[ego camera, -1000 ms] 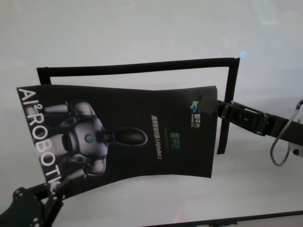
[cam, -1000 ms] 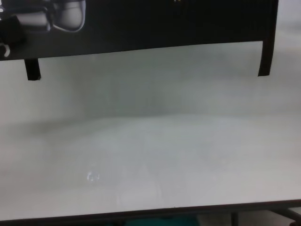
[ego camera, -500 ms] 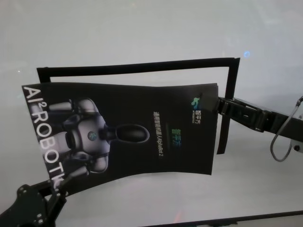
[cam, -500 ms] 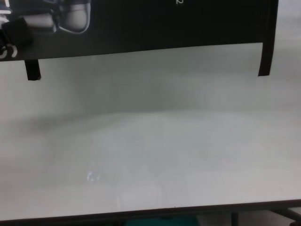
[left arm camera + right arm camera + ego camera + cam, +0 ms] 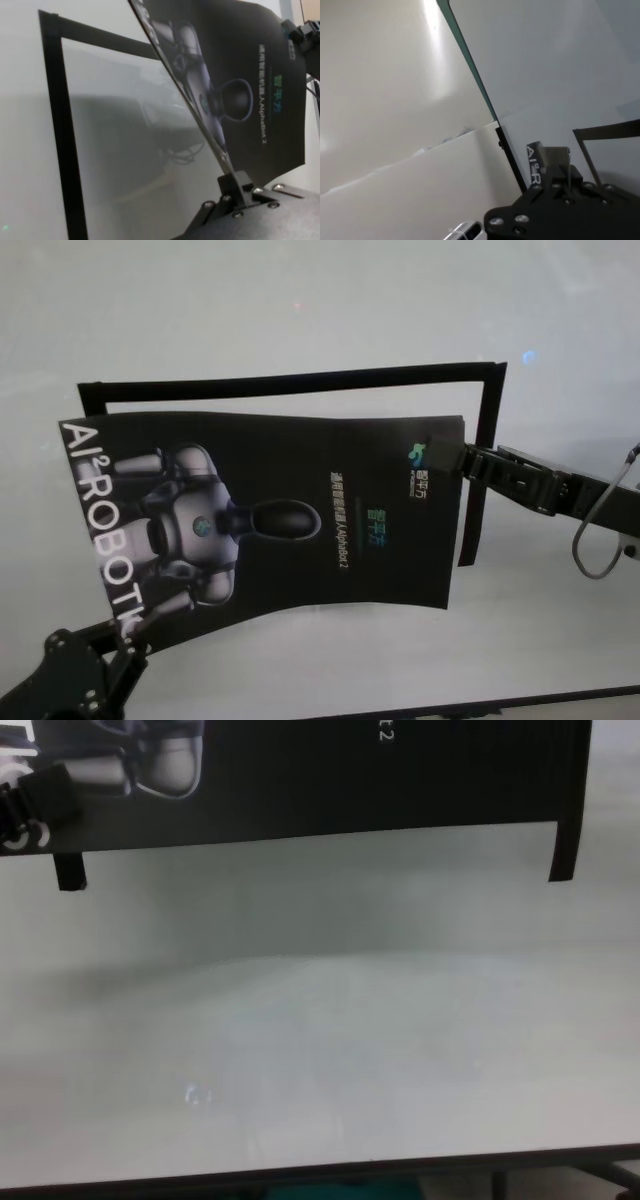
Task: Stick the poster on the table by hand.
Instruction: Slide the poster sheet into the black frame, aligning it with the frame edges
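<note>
Your left tool (image 5: 118,638) pinches the poster (image 5: 300,520) at its lettered end and your right tool (image 5: 462,462) clamps the opposite edge, holding it taut above the bench (image 5: 300,300), over the tape frame (image 5: 290,383) for alignment.

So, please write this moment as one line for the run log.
poster: held above table, over tape frame | left gripper: shut on near-left corner | right gripper: shut on right edge | stuck: not yet
</note>
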